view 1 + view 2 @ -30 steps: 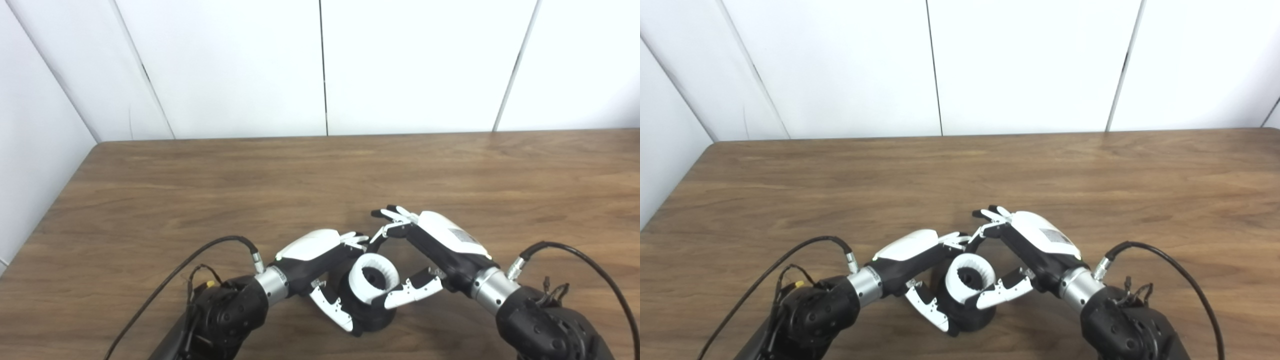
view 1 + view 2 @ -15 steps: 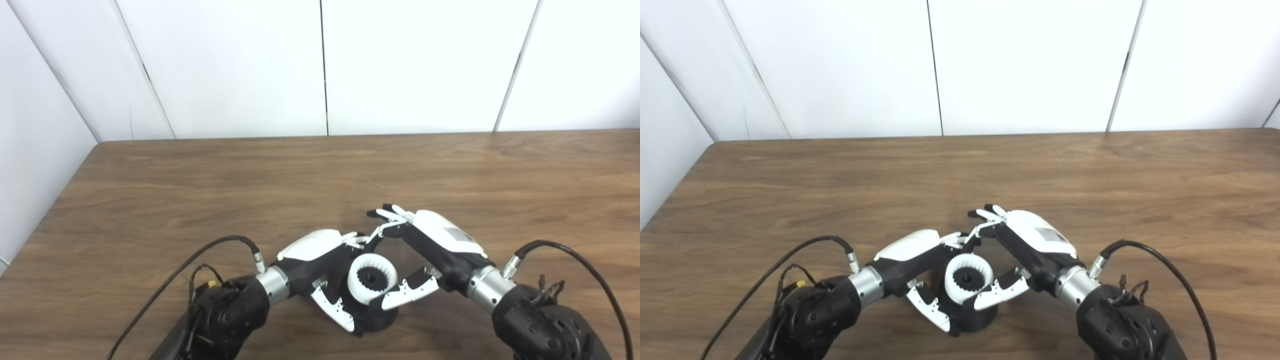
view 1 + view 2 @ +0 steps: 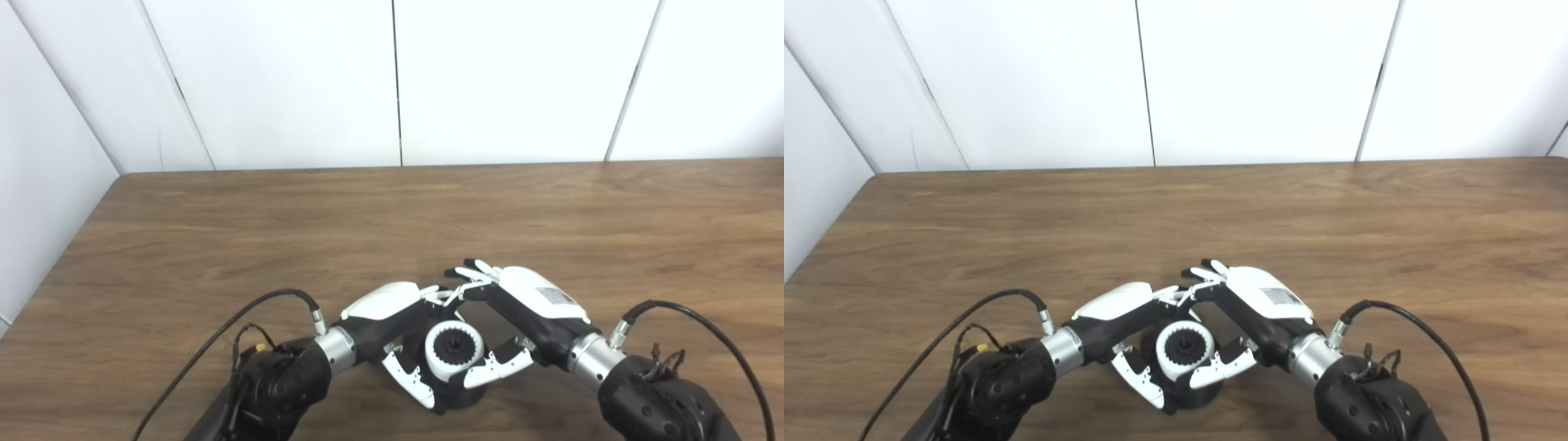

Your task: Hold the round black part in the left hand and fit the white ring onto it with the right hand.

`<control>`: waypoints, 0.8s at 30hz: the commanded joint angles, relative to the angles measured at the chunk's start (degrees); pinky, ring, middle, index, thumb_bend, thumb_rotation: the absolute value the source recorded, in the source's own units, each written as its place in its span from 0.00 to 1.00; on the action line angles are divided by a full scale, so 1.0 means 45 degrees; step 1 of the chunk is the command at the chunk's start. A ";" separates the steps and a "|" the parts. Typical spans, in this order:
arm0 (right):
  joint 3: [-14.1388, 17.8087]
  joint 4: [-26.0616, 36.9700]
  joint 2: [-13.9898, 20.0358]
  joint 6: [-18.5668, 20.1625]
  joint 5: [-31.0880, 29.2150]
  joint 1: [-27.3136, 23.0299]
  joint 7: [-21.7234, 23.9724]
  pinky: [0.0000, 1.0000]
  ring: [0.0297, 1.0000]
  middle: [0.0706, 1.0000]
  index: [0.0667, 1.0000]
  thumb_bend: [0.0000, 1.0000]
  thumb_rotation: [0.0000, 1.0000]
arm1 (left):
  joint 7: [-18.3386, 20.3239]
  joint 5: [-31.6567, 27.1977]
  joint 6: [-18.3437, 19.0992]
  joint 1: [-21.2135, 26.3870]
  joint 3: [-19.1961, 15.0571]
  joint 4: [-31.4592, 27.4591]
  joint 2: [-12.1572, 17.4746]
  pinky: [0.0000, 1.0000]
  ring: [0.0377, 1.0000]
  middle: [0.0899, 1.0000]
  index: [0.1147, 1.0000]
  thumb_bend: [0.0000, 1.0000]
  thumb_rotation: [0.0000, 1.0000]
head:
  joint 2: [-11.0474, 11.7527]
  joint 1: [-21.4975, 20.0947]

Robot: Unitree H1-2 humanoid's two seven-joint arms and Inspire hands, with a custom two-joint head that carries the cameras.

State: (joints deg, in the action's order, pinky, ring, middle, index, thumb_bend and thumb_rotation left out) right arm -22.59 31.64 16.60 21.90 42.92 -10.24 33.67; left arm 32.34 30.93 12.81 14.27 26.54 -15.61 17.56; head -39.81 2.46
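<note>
- The round black plastic part (image 3: 456, 392) is the nearest thing. It stands on the brown wooden table (image 3: 245, 233), between the two hands and close to the lower edge of the view. Only its dark base shows below the ring.
- The left hand (image 3: 392, 318) lies just to the left of the black part. Its thumb (image 3: 409, 383) curves around the near left side of the base and its fingers reach over the far side, so the hand is clamped on the black part and holds it upright.
- The white toothed plastic ring (image 3: 454, 349) sits on top of the black part, and its opening faces up toward the cameras. A black hub shows in the middle of the ring, so the axis of the ring and the axis of the part seem to be in one line. I judge that the ring is on the part, but I cannot tell if it is pressed fully down.
- The right hand (image 3: 520, 315) lies just to the right of the ring. Its thumb (image 3: 493, 370) touches the near right rim, and its fingers arch over the far rim, so it is closed on the ring.
- The coming move depends on this one relation: the ring must go straight down along the upright axis, from the right hand into the part.
- Farther away, the fingertips of both hands almost meet behind the ring.
</note>
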 commanded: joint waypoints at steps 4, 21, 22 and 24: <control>0.0177 0.0152 0.0044 -0.0222 -0.0152 -0.0260 0.0030 1.00 1.00 0.93 0.67 0.92 0.39 | 0.0096 -0.0095 -0.0029 0.0261 -0.0008 -0.0051 0.0015 0.96 1.00 0.96 0.63 0.94 0.24 | -0.0020 -0.0003; 0.1150 0.0427 -0.0171 0.0336 -0.1453 -0.0293 0.0032 1.00 1.00 0.96 0.78 1.00 0.51 | 0.0114 -0.0003 0.0008 0.0210 0.0031 -0.0096 0.0038 0.95 1.00 0.96 0.64 0.94 0.24 | 0.0009 -0.0012; 0.1306 0.0431 -0.0198 0.0380 -0.1679 -0.0289 -0.0008 1.00 1.00 0.96 0.79 1.00 0.51 | 0.0113 -0.0008 0.0006 0.0204 0.0030 -0.0099 0.0037 0.95 1.00 0.96 0.64 0.95 0.24 | 0.0001 -0.0014; 0.1517 0.0430 -0.0208 0.0399 -0.1981 -0.0289 -0.0075 0.98 1.00 0.96 0.80 1.00 0.52 | 0.0109 -0.0029 0.0007 0.0185 0.0019 -0.0113 0.0033 0.95 1.00 0.96 0.64 0.95 0.23 | 0.0003 -0.0017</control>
State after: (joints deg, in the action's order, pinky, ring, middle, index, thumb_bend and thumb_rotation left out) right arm -16.80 31.64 16.09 23.88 35.50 -10.21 34.92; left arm 32.39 31.09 12.85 14.24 26.60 -15.62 17.57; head -39.73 2.37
